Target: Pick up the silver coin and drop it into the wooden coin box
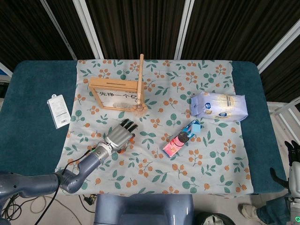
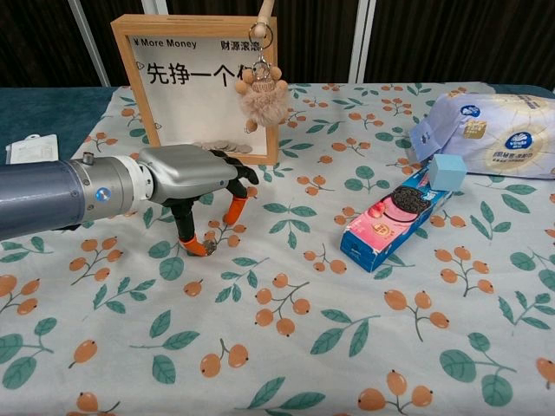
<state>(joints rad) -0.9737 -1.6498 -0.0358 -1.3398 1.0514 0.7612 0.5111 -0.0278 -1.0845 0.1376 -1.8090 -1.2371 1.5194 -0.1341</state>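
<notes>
The silver coin (image 2: 210,246) lies flat on the flowered cloth, in front of the wooden coin box (image 2: 199,87) (image 1: 115,96), which stands upright with several coins showing behind its clear front. My left hand (image 2: 192,178) (image 1: 121,135) hovers palm down over the coin with its fingers spread. The orange thumb tip (image 2: 196,247) is down on the cloth and touches the coin's left edge; no other finger is on the coin. In the head view the hand hides the coin. My right hand (image 1: 293,154) hangs off the table at the far right edge, holding nothing.
A fluffy keychain (image 2: 264,97) hangs from a wooden post at the box's right corner. A pink cookie box (image 2: 395,217) with a blue cube (image 2: 447,172) on its end lies to the right, a tissue pack (image 2: 490,130) beyond it. A white card (image 1: 58,111) lies left of the cloth.
</notes>
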